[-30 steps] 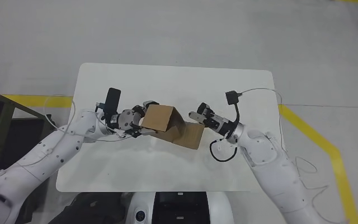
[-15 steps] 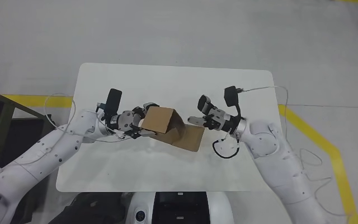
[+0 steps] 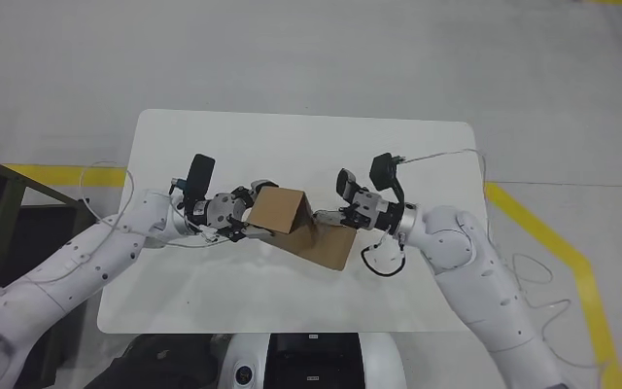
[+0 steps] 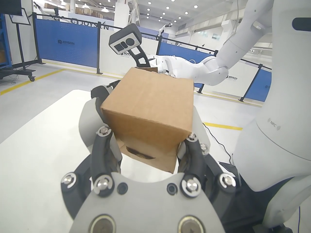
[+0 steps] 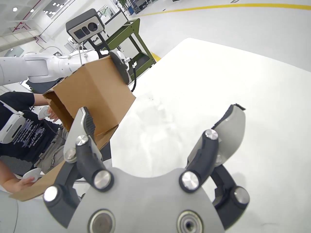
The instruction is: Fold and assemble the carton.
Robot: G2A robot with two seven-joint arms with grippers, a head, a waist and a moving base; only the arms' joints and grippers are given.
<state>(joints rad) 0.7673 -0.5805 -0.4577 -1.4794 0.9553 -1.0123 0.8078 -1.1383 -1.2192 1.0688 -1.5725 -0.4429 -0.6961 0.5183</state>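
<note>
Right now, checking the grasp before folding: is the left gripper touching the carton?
Touching. The left wrist view shows the left gripper, its fingers pressed against opposite sides of the carton.

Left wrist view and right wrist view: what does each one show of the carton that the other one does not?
Left wrist view: the carton's closed end, clamped between the left fingers. Right wrist view: the carton's open end, hollow inside, with a loose flap, and the right fingers spread open. Both: the brown carton held over the white table.
</note>
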